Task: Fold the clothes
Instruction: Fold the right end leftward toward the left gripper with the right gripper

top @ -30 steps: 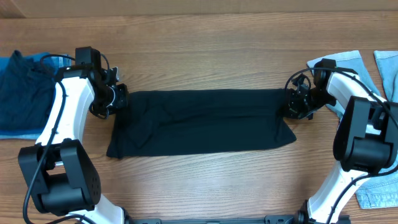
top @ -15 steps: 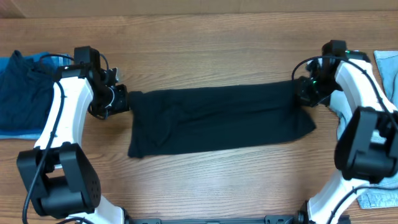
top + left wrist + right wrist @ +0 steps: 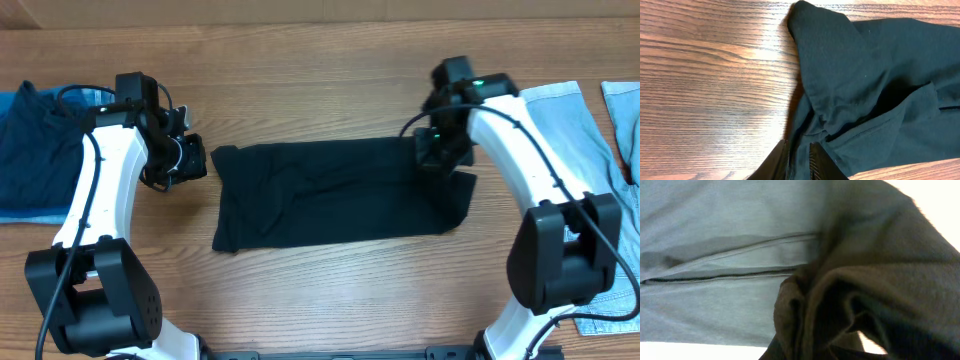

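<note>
A black garment [image 3: 330, 195] lies spread across the middle of the wooden table. My left gripper [image 3: 192, 163] is part open above the table, just left of its upper left corner; in the left wrist view the black cloth [image 3: 860, 90] lies clear of the fingers [image 3: 800, 162]. My right gripper [image 3: 437, 150] is shut on the garment's right end and holds it lifted over the cloth, so the right side is doubled back toward the left. In the right wrist view bunched black fabric [image 3: 850, 305] fills the frame and hides the fingers.
A dark blue garment [image 3: 35, 140] on a light blue one lies at the left edge. Light blue denim pieces [image 3: 560, 105] lie at the right, with more [image 3: 605, 310] at the lower right.
My right gripper has carried the garment's right end leftward and up over the cloth. The garment's left end has drawn in.
</note>
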Robot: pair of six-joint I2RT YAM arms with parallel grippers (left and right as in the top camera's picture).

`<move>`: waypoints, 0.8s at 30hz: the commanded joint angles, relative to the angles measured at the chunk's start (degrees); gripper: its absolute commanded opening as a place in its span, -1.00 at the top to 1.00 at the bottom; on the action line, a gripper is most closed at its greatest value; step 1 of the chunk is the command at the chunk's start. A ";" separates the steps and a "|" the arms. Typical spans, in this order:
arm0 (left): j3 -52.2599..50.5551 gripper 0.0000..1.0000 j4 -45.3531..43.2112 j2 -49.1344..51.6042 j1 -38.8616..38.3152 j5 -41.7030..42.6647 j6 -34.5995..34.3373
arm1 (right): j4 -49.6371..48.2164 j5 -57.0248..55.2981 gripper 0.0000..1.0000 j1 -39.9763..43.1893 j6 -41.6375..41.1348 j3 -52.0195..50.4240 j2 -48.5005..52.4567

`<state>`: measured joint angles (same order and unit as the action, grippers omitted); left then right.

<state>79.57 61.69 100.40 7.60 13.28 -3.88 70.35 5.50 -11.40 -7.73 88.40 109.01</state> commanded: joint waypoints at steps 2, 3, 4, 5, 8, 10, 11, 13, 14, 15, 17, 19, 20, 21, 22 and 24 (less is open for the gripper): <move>1.38 0.63 -0.04 -1.53 0.31 0.33 1.36 | -1.68 -0.37 0.92 -5.05 -5.64 1.14 -0.74; 1.40 0.63 -0.04 -1.53 0.31 0.33 1.36 | -2.34 -0.33 0.92 -6.43 -6.45 1.14 -0.61; 1.38 0.63 -0.04 -1.53 0.31 0.33 1.33 | -2.89 -0.39 0.92 -7.48 -7.28 1.11 -0.55; 1.38 0.63 -0.04 -1.53 0.31 0.33 1.33 | -3.61 -0.35 0.92 -8.57 -7.96 1.09 -0.48; 1.38 0.63 -0.04 -1.53 0.31 0.33 1.33 | -5.35 -0.55 0.92 -11.30 -10.43 1.07 -0.13; 1.38 0.63 -0.02 -1.53 0.31 0.33 1.33 | -6.23 -0.55 0.92 -12.72 -11.23 1.07 0.83; 1.38 0.63 0.00 -1.53 0.31 0.37 1.33 | -6.29 -0.55 0.92 -13.18 -11.80 1.07 1.29; 1.38 0.63 -0.02 -1.53 0.31 0.74 1.36 | -6.54 -0.55 0.92 -14.08 -12.02 1.05 2.80; 1.38 0.63 -0.04 -1.53 0.31 0.94 1.36 | -6.73 -0.52 0.92 -14.45 -12.07 1.03 3.28; 1.38 0.63 -0.07 -1.53 0.31 1.27 1.38 | -7.08 -0.55 0.92 -14.80 -12.07 1.03 3.85; 1.38 0.63 -0.13 -1.53 0.31 1.36 1.38 | -7.58 -0.55 0.92 -15.43 -12.07 1.03 4.48; 1.38 0.63 -0.15 -1.53 0.31 1.36 1.38 | -8.22 -0.55 0.92 -16.26 -12.07 1.03 5.16; 1.38 0.63 -0.17 -1.53 0.31 1.36 1.38 | -8.41 -0.52 0.92 -16.57 -12.07 1.03 5.46; 1.38 0.63 -0.17 -1.53 0.31 1.36 1.38 | -8.66 -0.52 0.92 -17.03 -12.07 1.03 5.75; 1.38 0.63 -0.17 -1.53 0.31 1.36 1.38 | -8.90 -0.55 0.92 -17.49 -12.07 1.03 5.95; 1.38 0.63 -0.20 -1.53 0.31 1.38 1.36 | -9.92 -0.57 0.92 -18.27 -12.04 1.03 6.10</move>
<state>79.57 61.67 100.38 7.60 13.54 -3.88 61.73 5.10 -28.32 -19.29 88.40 114.21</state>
